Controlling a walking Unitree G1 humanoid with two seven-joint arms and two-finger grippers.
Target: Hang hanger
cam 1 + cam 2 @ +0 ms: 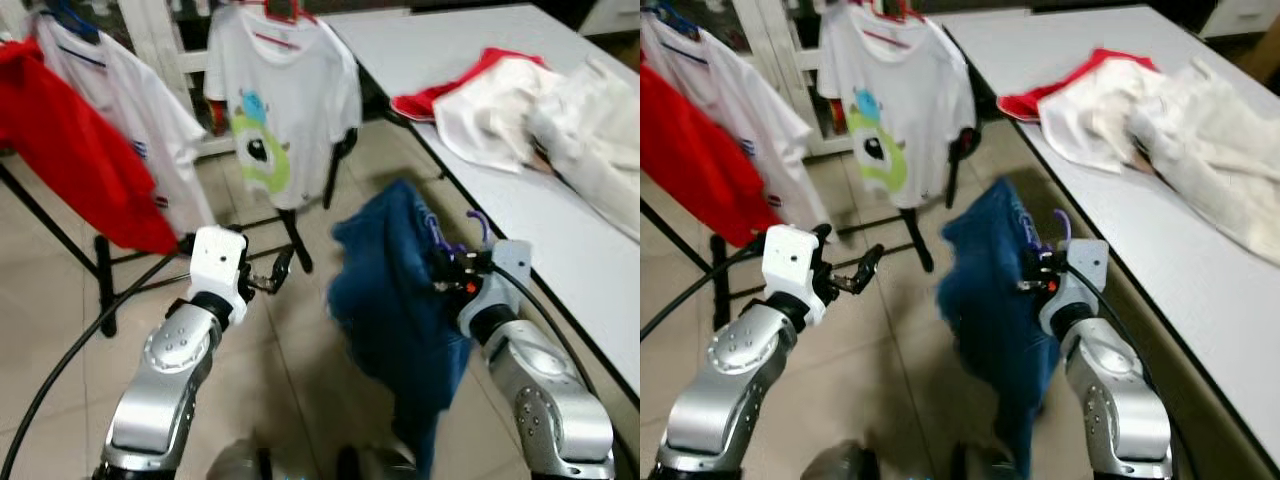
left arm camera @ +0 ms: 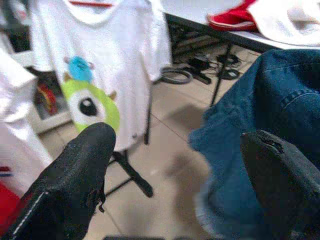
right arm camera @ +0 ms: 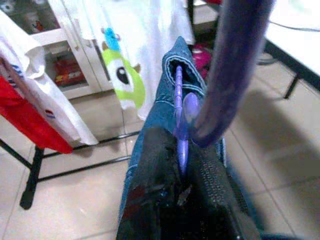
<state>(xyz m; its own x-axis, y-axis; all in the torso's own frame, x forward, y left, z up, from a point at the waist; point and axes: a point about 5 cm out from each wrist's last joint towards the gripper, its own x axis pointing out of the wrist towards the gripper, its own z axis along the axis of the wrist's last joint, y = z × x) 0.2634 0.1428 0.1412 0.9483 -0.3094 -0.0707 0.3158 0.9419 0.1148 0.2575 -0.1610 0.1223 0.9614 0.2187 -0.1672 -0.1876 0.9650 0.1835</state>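
My right gripper [image 1: 447,268] is shut on a purple hanger [image 3: 180,125] whose hook [image 1: 478,226] curls up above the fingers. A blue denim garment [image 1: 395,300] hangs from that hanger, draped down toward the floor between my arms. My left gripper [image 1: 277,274] is open and empty, held left of the denim, its black fingers [image 2: 75,175] spread apart. Beyond them stands a clothes rack [image 1: 290,235] with a white monster-eye T-shirt [image 1: 275,100], another white shirt [image 1: 130,110] and a red garment [image 1: 70,150] hanging on it.
A white table [image 1: 520,200] runs along the right side with a pile of white and red clothes [image 1: 520,100] on it. The black rack legs [image 1: 105,290] stand on the tiled floor. Cables lie under the table [image 2: 200,67].
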